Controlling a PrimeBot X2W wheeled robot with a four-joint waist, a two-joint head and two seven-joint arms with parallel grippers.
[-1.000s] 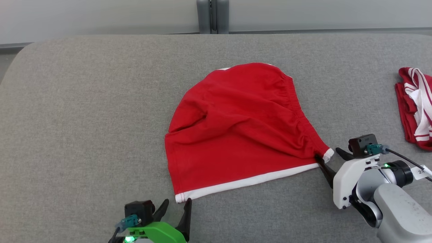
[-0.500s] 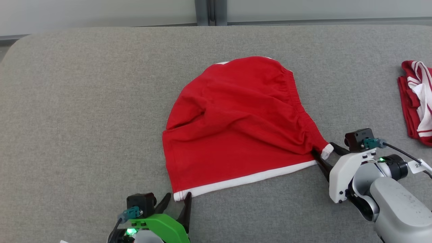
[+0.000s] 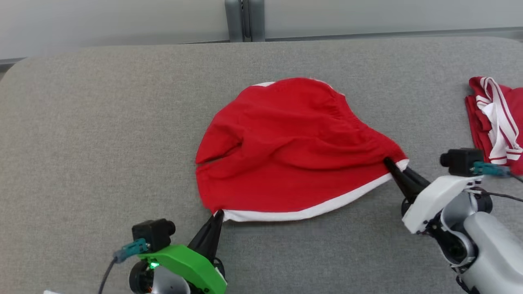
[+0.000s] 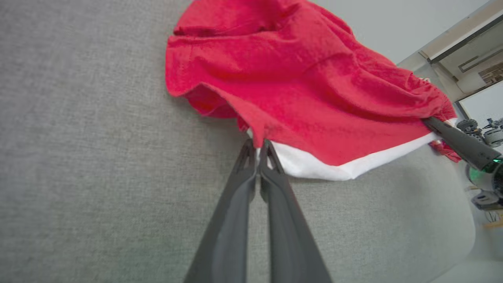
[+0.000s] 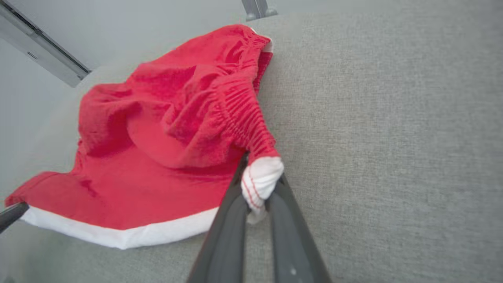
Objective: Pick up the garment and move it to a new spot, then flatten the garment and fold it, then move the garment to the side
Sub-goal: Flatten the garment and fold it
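Observation:
The garment [image 3: 290,151] is a pair of red shorts with a white side band, lying crumpled in the middle of the grey padded table [image 3: 102,122]. My left gripper [image 3: 218,214] is shut on its near left corner, seen close in the left wrist view with the garment [image 4: 298,86] pinched at the left gripper [image 4: 257,143]. My right gripper [image 3: 390,164] is shut on the near right corner by the elastic waistband. In the right wrist view the garment [image 5: 165,137] has its white corner clamped between the fingers of the right gripper [image 5: 257,184]. The front edge is lifted slightly off the table.
A second red and white striped garment [image 3: 494,122] lies bunched at the table's right edge, behind my right arm. A grey post [image 3: 244,20] stands beyond the far edge. Bare grey padding spreads to the left and in front.
Both grippers have shut on the garment's near corners. The front edge has been drawn up and toward the far side, bowing the white band. The head camera shifted slightly.

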